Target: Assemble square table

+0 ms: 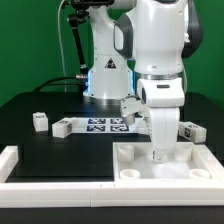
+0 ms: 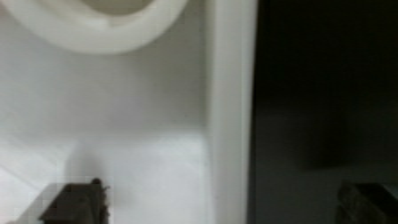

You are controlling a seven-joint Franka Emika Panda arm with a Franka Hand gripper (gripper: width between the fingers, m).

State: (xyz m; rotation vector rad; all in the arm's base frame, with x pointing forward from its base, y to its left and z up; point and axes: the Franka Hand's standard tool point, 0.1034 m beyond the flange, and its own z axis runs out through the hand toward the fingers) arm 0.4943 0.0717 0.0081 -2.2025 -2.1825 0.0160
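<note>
The square table top [image 1: 185,160] is a white tray with a raised rim and round corner sockets, lying at the exterior view's lower right. My gripper [image 1: 158,152] points straight down at its far rim. In the wrist view my gripper [image 2: 221,206] is open, with the dark fingertips [image 2: 75,205] far apart on either side of the top's rim wall [image 2: 226,110]. One finger is over the white inside, the other over the black table. A round socket [image 2: 116,18] shows ahead. Two small white tagged legs [image 1: 40,121] [image 1: 62,127] lie at the left, and another [image 1: 190,129] at the right.
The marker board [image 1: 105,124] lies flat in front of the robot base. A long low white border rail [image 1: 60,188] runs along the front edge and turns up at the left [image 1: 8,158]. The table surface is black.
</note>
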